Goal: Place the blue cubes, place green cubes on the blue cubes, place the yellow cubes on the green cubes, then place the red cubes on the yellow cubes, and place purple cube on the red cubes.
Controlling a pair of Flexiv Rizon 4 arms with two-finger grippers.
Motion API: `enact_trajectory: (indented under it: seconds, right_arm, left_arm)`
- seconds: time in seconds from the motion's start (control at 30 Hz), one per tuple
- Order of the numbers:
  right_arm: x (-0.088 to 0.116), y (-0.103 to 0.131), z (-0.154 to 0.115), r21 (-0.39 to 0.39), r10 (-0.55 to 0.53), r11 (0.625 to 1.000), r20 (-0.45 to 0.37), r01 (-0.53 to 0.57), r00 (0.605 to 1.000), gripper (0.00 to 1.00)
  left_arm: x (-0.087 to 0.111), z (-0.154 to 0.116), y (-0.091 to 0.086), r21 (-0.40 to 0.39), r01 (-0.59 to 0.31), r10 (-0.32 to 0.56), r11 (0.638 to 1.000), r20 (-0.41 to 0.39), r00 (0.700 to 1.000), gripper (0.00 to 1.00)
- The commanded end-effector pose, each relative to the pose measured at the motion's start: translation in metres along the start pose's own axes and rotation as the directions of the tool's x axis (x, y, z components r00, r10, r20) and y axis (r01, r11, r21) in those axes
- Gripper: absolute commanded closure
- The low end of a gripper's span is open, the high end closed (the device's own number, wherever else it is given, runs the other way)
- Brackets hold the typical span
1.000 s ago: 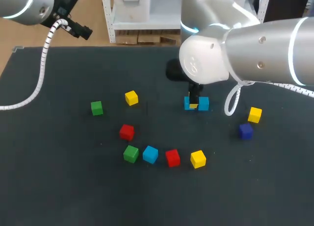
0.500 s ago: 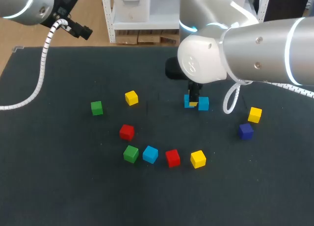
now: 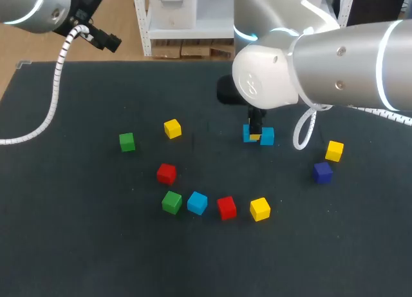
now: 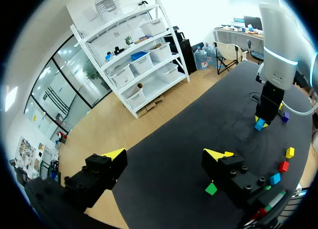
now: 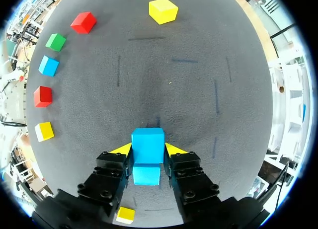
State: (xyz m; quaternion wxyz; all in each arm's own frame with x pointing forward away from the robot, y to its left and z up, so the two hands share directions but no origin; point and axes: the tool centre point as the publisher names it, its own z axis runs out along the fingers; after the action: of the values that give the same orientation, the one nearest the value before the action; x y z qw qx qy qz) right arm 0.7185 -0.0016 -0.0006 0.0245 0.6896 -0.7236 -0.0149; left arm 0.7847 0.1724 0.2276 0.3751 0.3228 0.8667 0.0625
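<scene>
Judging from the right wrist view, the right claw (image 5: 148,148) was clenched on a blue cube (image 5: 148,142), and its yellow tips pressed the cube from two sides. Just behind that cube, between the black finger bodies, lay a second blue cube (image 5: 146,175), which seemed to touch the first. Whether the held cube rested on the desk (image 3: 96,245) or hung slightly above it could not be told.

The main risk was probably this closeness. If the claw opened wide or pulled away at an angle, a finger could push the second blue cube and spoil the base for the green layer. If the held cube was not flat at release, it could tip or settle askew, and the later layers would then stand badly.

The head view hid the grip. The right arm (image 3: 309,58) covered most of it, and blue showed on both sides of one dark finger with a yellow tip. That view did give the whole layout: a third blue cube (image 3: 197,202) in a row between a green cube (image 3: 171,201) and a red cube (image 3: 226,207), and the purple cube (image 3: 322,172) well apart to the right. The left wrist view showed the left claw (image 4: 166,154) released and empty, well apart from the blue cubes.
</scene>
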Motion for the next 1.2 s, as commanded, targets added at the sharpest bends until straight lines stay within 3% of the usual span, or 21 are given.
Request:
enact_trajectory:
  seconds: [0.03,0.5,0.53,0.6,0.63,0.67,1.2]
  right_arm:
    - [0.003,0.005,0.002,0.007,0.003,1.000,0.007,-0.003,1.000,1.00]
    - [0.001,0.003,0.004,0.005,0.006,1.000,0.012,-0.006,1.000,0.96]
    - [0.000,0.003,0.004,0.006,0.004,1.000,0.012,-0.004,1.000,0.87]
    - [-0.001,0.003,0.004,0.006,0.004,1.000,0.011,-0.004,1.000,0.52]
    - [-0.001,0.003,0.004,0.006,0.003,1.000,0.011,-0.003,1.000,0.17]
    - [-0.001,0.003,0.004,0.006,0.003,1.000,0.012,-0.003,1.000,0.00]
    - [-0.009,0.000,-0.007,0.043,-0.021,0.999,0.021,0.020,1.000,0.00]
  left_arm:
    - [0.001,0.000,0.001,0.004,-0.002,0.002,1.000,0.002,1.000,0.00]
    - [0.001,0.000,0.001,0.004,-0.002,0.002,1.000,0.002,1.000,0.00]
    - [0.001,0.000,0.001,0.004,-0.002,0.002,1.000,0.002,1.000,0.00]
    - [0.001,0.000,0.001,0.004,-0.002,0.002,1.000,0.002,1.000,0.00]
    - [0.001,0.000,0.001,0.004,-0.002,0.002,1.000,0.002,1.000,0.00]
    - [0.001,0.000,0.001,0.004,-0.002,0.002,1.000,0.002,1.000,0.00]
    - [0.001,0.000,0.001,0.004,-0.002,0.002,1.000,0.002,1.000,0.00]
